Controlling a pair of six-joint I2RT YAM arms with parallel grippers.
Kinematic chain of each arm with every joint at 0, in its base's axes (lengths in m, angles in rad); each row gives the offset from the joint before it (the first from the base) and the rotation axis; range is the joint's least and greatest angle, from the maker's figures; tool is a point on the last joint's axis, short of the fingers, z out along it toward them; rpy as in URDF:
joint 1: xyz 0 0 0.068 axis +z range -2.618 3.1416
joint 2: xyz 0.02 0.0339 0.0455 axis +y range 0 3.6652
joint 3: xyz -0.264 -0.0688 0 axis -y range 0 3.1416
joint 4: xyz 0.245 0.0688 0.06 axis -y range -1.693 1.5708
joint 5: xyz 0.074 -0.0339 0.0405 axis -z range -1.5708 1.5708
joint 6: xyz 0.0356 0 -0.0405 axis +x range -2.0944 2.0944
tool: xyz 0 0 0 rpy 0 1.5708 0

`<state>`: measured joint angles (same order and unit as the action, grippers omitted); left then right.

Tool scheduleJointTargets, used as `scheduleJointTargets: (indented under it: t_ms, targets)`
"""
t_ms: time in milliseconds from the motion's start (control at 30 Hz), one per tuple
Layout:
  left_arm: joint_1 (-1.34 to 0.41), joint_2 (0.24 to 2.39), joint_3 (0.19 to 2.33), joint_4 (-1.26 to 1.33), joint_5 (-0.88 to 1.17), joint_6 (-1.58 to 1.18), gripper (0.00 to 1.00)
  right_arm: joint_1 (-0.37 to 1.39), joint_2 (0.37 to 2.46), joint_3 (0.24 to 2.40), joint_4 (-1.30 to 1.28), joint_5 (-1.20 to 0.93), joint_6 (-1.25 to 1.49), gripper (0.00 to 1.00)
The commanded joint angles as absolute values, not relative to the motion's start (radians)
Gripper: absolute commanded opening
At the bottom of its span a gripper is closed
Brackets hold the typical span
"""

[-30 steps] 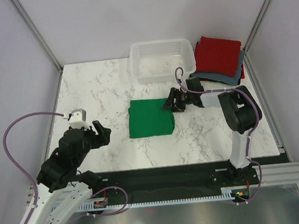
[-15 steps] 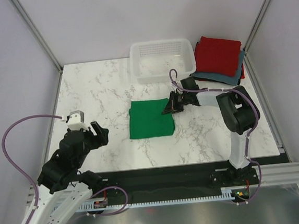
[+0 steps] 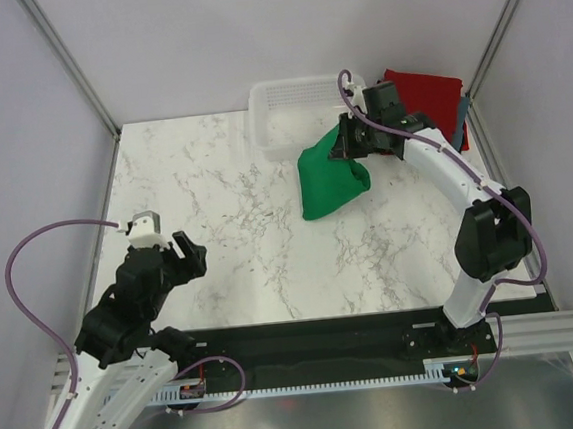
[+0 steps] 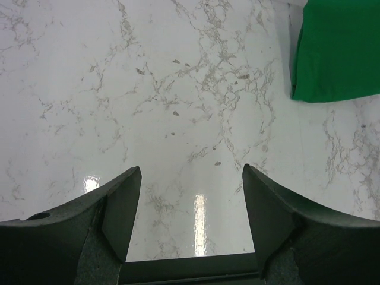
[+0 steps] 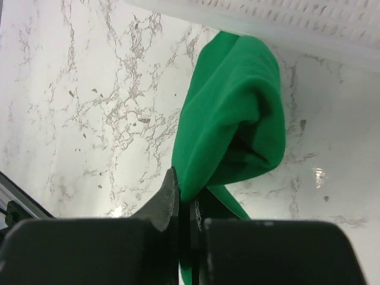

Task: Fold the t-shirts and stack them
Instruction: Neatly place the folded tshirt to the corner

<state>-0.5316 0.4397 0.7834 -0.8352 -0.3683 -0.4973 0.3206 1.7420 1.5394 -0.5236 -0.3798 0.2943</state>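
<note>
Right gripper grips one edge of the green t-shirt between clenched fingers; we see the cloth hanging bunched directly ahead of it, beside the basket. Left gripper stands released over the worktop, with the t-shirt far ahead to its right.

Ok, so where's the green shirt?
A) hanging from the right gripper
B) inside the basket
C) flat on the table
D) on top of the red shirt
A: the right gripper is shut on the green shirt, which hangs bunched from it, just in front of the basket.
</note>
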Motion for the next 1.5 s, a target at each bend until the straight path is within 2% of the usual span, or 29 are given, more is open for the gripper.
scheduleJointTargets:
  t_ms: [0,433,833,1100,1233,1467]
  targets:
    - [-0.522,0.445,0.779,-0.802,-0.4,-0.526,0.76,0.314,1.707,1.683,-0.638,-0.31,0.219,0.0]
    - [-0.515,0.457,0.779,-0.804,-0.399,-0.528,0.76,0.221,1.775,2.057,-0.753,-0.298,0.14,0.0]
    - [-0.511,0.48,0.778,-0.802,-0.4,-0.529,0.75,0.081,2.038,2.485,-0.732,-0.399,0.138,0.0]
    - [-0.502,0.494,0.779,-0.802,-0.397,-0.531,0.74,0.018,2.097,2.482,-0.533,-0.541,0.152,0.0]
    - [-0.497,0.508,0.779,-0.802,-0.396,-0.531,0.74,-0.034,2.17,2.525,-0.488,-0.577,0.163,0.0]
    - [-0.497,0.526,0.778,-0.801,-0.387,-0.531,0.73,-0.132,2.236,2.477,-0.428,-0.643,0.164,0.0]
